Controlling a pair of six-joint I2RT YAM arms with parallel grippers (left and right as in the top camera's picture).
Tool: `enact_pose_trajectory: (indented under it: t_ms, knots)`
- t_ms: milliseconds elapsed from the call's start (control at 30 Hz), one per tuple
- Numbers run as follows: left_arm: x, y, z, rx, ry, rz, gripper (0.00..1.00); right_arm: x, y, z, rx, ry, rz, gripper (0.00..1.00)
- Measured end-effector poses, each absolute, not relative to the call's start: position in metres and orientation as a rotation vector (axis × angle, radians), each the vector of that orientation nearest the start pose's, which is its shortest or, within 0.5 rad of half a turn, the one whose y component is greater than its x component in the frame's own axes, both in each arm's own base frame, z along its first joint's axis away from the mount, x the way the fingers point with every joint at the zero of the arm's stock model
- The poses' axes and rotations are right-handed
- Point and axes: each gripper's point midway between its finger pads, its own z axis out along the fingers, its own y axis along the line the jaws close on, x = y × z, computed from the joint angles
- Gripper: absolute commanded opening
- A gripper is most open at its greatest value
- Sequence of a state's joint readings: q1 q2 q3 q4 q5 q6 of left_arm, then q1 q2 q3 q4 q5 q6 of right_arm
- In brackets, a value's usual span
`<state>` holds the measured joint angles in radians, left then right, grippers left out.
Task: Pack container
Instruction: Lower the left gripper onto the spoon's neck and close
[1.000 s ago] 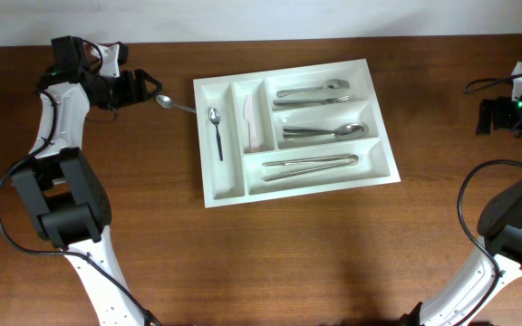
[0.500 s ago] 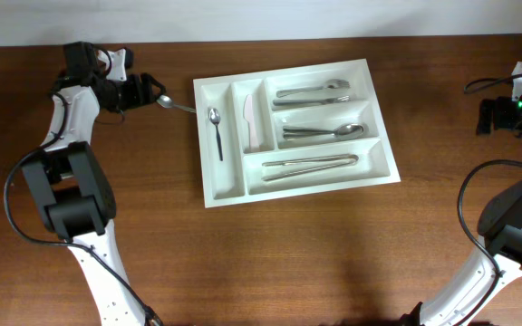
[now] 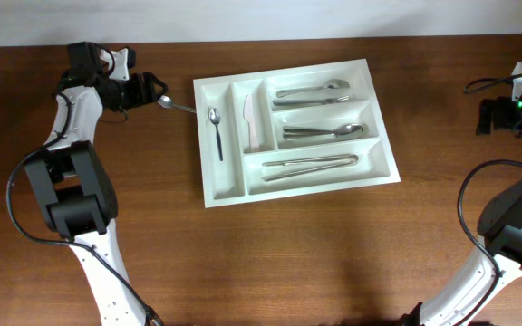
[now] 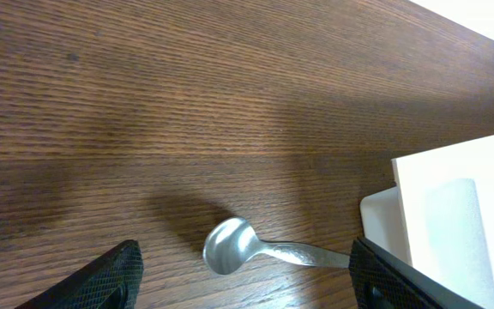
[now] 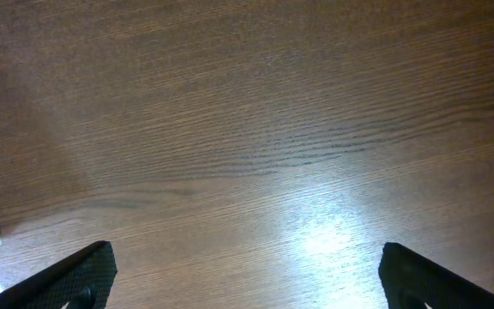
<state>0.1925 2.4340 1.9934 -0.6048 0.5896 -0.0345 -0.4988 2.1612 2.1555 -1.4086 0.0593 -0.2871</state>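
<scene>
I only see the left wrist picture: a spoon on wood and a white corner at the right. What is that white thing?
Observer: The corner of a tray with five compartments; the overhead view shows it whole.
Visitor: Is anything in it?
Observer: Yes. A second spoon lies in the narrow compartment nearest yours, and a knife in the next one.
Visitor: And the other compartments?
Observer: Each of the three long ones holds cutlery too.
</scene>
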Motion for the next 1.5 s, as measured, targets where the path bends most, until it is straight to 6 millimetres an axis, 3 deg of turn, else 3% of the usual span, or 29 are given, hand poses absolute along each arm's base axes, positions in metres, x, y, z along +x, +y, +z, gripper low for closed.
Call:
enact_pose_trajectory:
  t_ms: [233, 467, 900, 1033, 1233, 1300, 1500]
  knots:
    - [0.584, 0.006, 0.045, -0.069, 2.506, -0.714, 0.79, 0.391, -0.224, 0.149, 0.326, 2.997, -0.173, 0.99]
    - [0.581, 0.001, 0.024, -0.085, 2.538, -0.737, 0.79, 0.391, -0.224, 0.149, 0.326, 2.997, -0.173, 0.99]
    - [0.581, 0.001, 0.024, -0.086, 2.537, -0.742, 0.78, 0.391, -0.224, 0.149, 0.326, 2.997, -0.173, 0.99]
    - [0.581, 0.001, 0.024, -0.087, 2.537, -0.747, 0.64, 0.391, -0.224, 0.149, 0.325, 2.997, -0.173, 0.99]
    - [0.581, 0.0, 0.021, -0.094, 2.54, -0.758, 0.62, 0.391, -0.224, 0.149, 0.326, 2.997, -0.173, 0.99]
    - [0.581, -0.001, 0.021, -0.094, 2.539, -0.762, 0.55, 0.391, -0.225, 0.149, 0.326, 2.997, -0.173, 0.99]
    - [0.581, -0.001, 0.021, -0.101, 2.54, -0.769, 0.47, 0.391, -0.224, 0.149, 0.326, 2.997, -0.173, 0.99]
